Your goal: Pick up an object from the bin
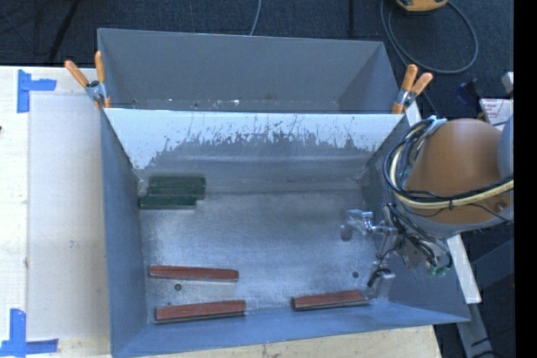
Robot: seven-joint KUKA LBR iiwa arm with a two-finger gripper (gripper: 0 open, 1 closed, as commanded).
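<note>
My gripper point(366, 251) hangs at the right side of the bin, low over the floor. Its two fingers are spread apart, open, with only bare bin floor between them. The lower fingertip point(376, 276) stands just above the right end of a flat reddish-brown bar point(330, 300) that lies along the front wall; I cannot tell whether it touches the bar. The upper fingertip point(354, 225) points left, toward the middle of the bin.
Two more reddish-brown bars lie at the front left, one point(194, 272) above the other point(200, 311). A dark green block point(173, 189) rests against the back slope at the left. The arm's orange cover and cables overhang the right rim.
</note>
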